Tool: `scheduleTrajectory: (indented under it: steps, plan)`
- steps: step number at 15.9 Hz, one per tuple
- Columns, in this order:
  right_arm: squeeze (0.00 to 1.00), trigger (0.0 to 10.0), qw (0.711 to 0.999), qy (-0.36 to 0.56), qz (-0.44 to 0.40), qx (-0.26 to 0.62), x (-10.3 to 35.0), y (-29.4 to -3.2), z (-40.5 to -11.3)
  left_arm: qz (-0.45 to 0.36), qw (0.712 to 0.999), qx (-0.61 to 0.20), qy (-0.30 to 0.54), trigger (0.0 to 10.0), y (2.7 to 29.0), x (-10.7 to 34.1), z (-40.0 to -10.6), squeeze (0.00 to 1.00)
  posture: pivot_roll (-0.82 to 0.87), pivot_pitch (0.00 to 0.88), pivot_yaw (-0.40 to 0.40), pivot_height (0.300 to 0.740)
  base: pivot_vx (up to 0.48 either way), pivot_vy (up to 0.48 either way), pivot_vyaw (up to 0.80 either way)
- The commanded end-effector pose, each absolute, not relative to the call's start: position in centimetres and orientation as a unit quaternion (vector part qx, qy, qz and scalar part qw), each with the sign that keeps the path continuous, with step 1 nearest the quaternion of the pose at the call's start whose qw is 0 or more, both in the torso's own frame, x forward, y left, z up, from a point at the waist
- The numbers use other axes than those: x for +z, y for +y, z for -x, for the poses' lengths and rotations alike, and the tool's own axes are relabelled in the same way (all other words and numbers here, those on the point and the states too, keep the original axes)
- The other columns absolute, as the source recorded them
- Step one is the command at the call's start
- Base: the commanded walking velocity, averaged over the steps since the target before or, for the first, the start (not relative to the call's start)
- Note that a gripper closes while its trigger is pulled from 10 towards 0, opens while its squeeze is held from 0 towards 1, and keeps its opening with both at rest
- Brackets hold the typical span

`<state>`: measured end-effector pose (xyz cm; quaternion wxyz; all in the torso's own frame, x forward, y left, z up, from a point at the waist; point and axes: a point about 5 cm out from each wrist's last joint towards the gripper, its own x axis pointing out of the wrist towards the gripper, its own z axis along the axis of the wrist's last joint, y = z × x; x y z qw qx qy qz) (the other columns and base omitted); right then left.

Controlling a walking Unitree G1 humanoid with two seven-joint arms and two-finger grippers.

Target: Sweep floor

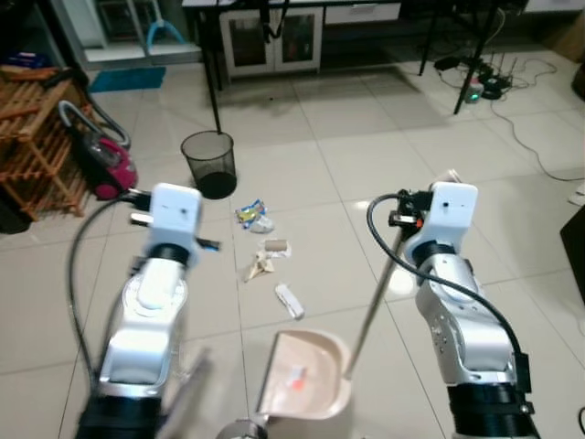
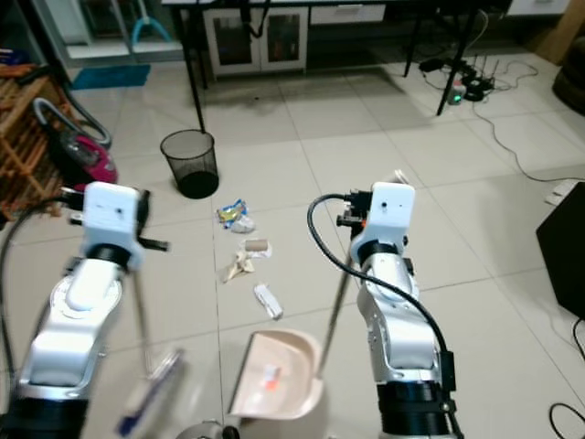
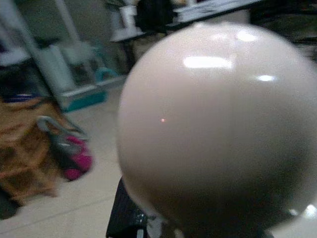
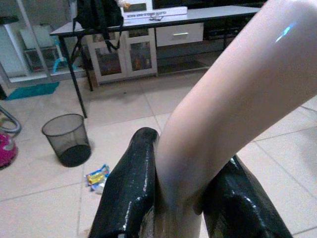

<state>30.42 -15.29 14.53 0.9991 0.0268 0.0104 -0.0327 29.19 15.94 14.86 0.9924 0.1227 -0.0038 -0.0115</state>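
A beige dustpan (image 1: 311, 366) stands on the tiles in front of me with a small red and white scrap in it. Its long handle (image 1: 375, 302) rises to my right gripper (image 4: 182, 201), which is shut on it. My left gripper (image 3: 188, 225) holds the broom handle, whose rounded beige top (image 3: 213, 124) sits close to the wrist camera beside one black finger (image 3: 126, 213). The broom (image 2: 151, 389) hangs blurred at the lower left. Litter lies beyond the pan: a blue and yellow wrapper (image 1: 251, 215), a cardboard roll (image 1: 277, 246), crumpled paper (image 1: 259, 267) and a white piece (image 1: 290, 300).
A black mesh waste bin (image 1: 209, 163) stands behind the litter. A pink vacuum cleaner (image 1: 108, 165) and a wooden rack (image 1: 32, 146) are at the left. Black table legs (image 1: 212, 82) and cabinets line the back, with cables (image 1: 521, 128) on the floor at the right.
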Motion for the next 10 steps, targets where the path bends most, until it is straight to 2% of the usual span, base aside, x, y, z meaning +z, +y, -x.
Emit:
scheduleTrajectory:
  steps: [1, 5, 8, 10]
  plan:
    - [0.00, 10.0, 0.999, -0.008, -0.027, -0.040, 15.4, -15.6, -30.4, -0.126, 0.992, -0.015, -0.026, 10.0, 15.9, 16.0, -29.2, 0.00, -0.02, 0.047, 0.010, 0.740, 0.000, 0.000, 0.00]
    - [0.00, 10.0, 0.999, -0.013, -0.027, -0.045, 15.6, -15.7, -30.5, -0.116, 0.993, -0.006, -0.037, 10.0, 16.0, 16.3, -29.2, 0.00, -0.03, 0.048, 0.010, 0.740, 0.000, 0.000, 0.00]
    - [0.00, 10.0, 0.998, -0.026, -0.011, -0.063, 16.0, -16.2, -30.6, -0.112, 0.993, -0.007, -0.041, 10.0, 15.7, 16.4, -29.2, 0.00, -0.03, 0.050, 0.008, 0.740, 0.274, 0.000, 0.00]
    - [0.00, 10.0, 0.991, -0.086, 0.017, -0.101, 17.5, -16.9, -30.5, -0.110, 0.993, -0.005, -0.042, 10.0, 15.7, 16.2, -29.0, 0.00, -0.02, 0.049, 0.006, 0.740, 0.281, 0.000, 0.00]
